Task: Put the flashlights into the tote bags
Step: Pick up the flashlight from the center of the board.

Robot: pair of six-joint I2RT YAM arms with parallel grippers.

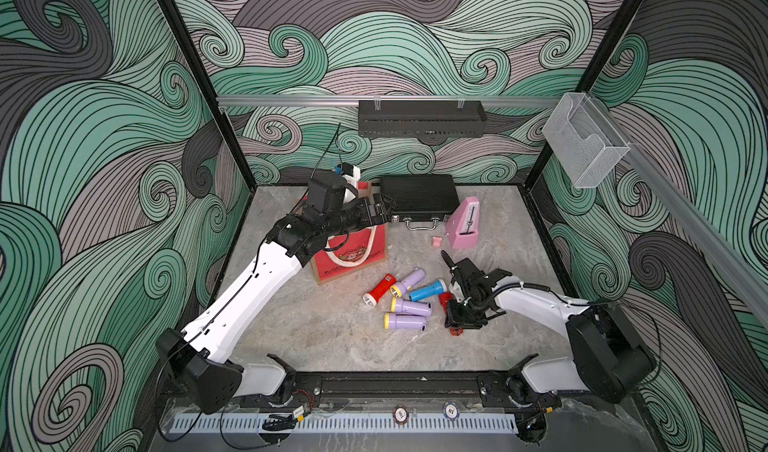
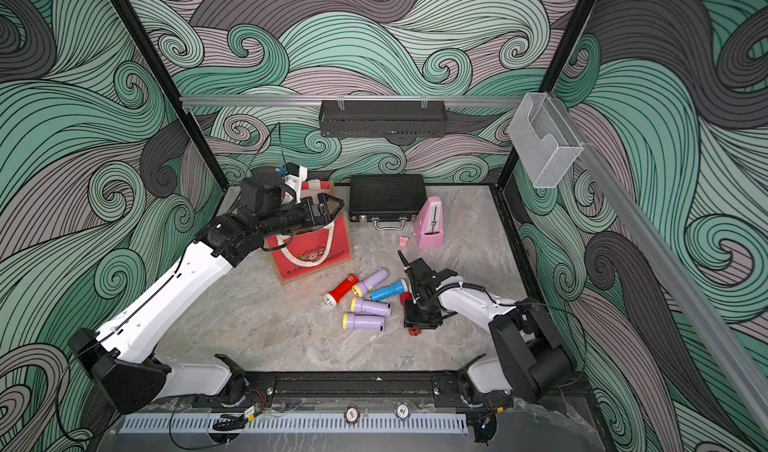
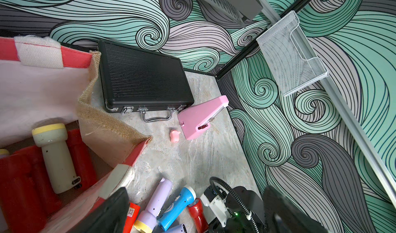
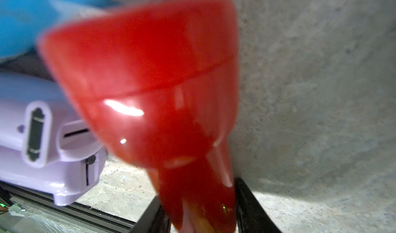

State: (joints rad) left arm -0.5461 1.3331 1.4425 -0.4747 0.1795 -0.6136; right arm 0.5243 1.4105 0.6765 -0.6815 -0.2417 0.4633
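The red-fronted tote bag stands at the back left. In the left wrist view its red-white rim shows, with a pale green flashlight and red ones inside. My left gripper hovers open over the bag's right side, empty. On the table lie a red flashlight, a blue one and three lilac ones. My right gripper points down, closing on another red flashlight beside the blue one; its black fingers are at the body's sides.
A black ribbed case lies behind the bag's right side. A pink metronome and a tiny pink lump stand in front of it. A black shelf and a white mesh holder hang on the walls.
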